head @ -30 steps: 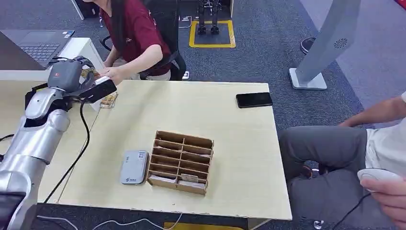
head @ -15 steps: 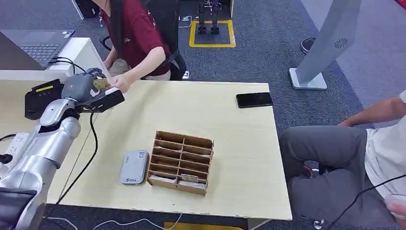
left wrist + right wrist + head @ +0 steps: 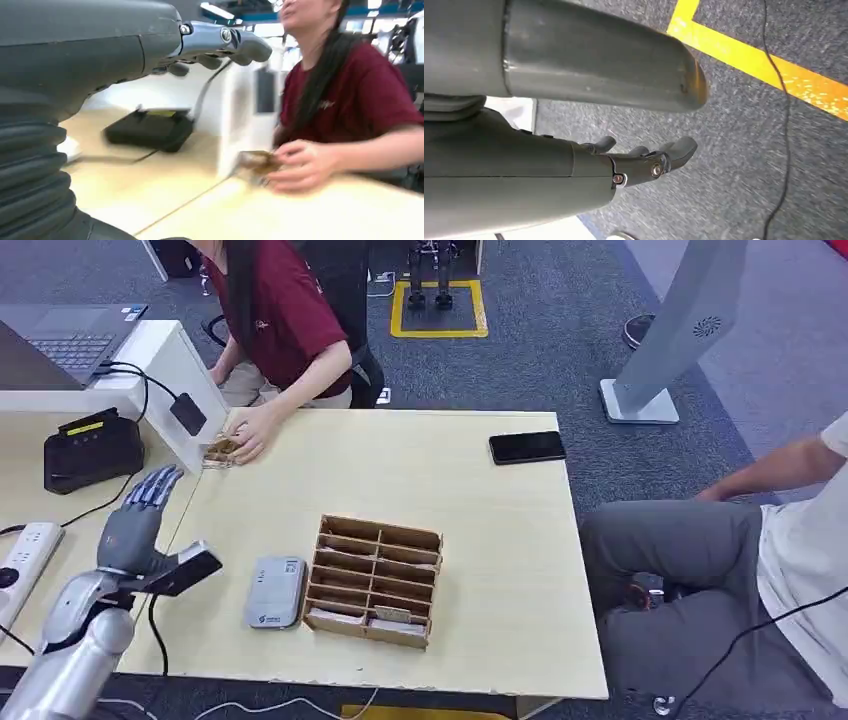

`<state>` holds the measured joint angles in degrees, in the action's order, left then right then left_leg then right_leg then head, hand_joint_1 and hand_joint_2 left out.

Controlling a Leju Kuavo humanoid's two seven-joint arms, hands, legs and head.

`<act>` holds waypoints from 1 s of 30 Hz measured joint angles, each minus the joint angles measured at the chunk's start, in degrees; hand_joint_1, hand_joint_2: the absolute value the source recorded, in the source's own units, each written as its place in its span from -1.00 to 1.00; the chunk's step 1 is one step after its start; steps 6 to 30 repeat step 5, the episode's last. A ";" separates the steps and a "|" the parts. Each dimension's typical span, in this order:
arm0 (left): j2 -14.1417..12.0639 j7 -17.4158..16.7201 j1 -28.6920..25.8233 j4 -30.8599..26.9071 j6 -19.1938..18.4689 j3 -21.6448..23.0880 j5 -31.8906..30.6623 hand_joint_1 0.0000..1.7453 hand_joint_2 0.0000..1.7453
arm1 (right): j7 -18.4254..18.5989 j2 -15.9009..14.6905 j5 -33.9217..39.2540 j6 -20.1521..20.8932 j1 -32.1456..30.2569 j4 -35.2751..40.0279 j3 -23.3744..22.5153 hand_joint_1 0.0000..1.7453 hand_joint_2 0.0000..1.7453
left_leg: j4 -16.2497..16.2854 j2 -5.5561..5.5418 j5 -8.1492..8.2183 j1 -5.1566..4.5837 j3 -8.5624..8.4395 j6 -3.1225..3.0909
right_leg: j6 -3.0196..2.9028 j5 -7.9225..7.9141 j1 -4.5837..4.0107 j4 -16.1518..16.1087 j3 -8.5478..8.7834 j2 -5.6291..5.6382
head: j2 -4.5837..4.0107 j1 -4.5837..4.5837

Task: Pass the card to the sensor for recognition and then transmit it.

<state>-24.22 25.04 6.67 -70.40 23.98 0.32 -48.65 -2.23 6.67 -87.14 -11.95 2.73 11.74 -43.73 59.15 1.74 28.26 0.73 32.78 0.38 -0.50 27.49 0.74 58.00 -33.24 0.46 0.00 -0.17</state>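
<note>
Left hand hovers over the table's near-left corner, fingers spread and pointing away, palm empty, silver forearm rising from below. Right hand hangs by the floor, fingers loosely extended, holding nothing.

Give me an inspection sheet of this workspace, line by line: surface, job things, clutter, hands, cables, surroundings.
Surface: pale wood table, a second desk adjoining on the left.
Job's things: grey sensor lies beside the cardboard organizer; a person's hand rests on cards at the far left corner.
Clutter: black phone at the far right edge; black device, power strip and laptop on the left desk.
Hands: left hand holds nothing, fingers apart, above the table's left edge; right hand hangs over the carpet, empty.
Cables: black cable by the white divider; white cable below the front edge.
Surroundings: two seated people, grey carpet, yellow floor marking.
</note>
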 joint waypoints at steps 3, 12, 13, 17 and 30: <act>0.88 2.62 -6.42 -4.32 -0.70 -4.18 0.18 -1.00 1.00 | 0.02 0.02 0.35 -0.35 -0.16 0.00 -0.37 -1.00 -1.00 | 0.00 0.00 0.10 0.00 -0.01 -0.04 | 0.00 0.06 0.00 -0.02 0.01 0.00 | 0.00 -0.02; 0.88 2.93 -6.64 -4.74 -0.82 -4.67 0.20 -1.00 1.00 | 0.02 0.02 0.41 -0.41 -0.17 -0.02 -0.44 -1.00 -1.00 | 0.00 0.00 0.10 0.00 0.00 -0.05 | 0.00 0.07 0.00 -0.02 0.01 0.00 | 0.00 -0.02; 0.88 2.93 -6.64 -4.74 -0.82 -4.67 0.20 -1.00 1.00 | 0.02 0.02 0.41 -0.41 -0.17 -0.02 -0.44 -1.00 -1.00 | 0.00 0.00 0.10 0.00 0.00 -0.05 | 0.00 0.07 0.00 -0.02 0.01 0.00 | 0.00 -0.02; 0.88 2.93 -6.64 -4.74 -0.82 -4.67 0.20 -1.00 1.00 | 0.02 0.02 0.41 -0.41 -0.17 -0.02 -0.44 -1.00 -1.00 | 0.00 0.00 0.10 0.00 0.00 -0.05 | 0.00 0.07 0.00 -0.02 0.01 0.00 | 0.00 -0.02; 0.88 2.93 -6.64 -4.74 -0.82 -4.67 0.20 -1.00 1.00 | 0.02 0.02 0.41 -0.41 -0.17 -0.02 -0.44 -1.00 -1.00 | 0.00 0.00 0.10 0.00 0.00 -0.05 | 0.00 0.07 0.00 -0.02 0.01 0.00 | 0.00 -0.02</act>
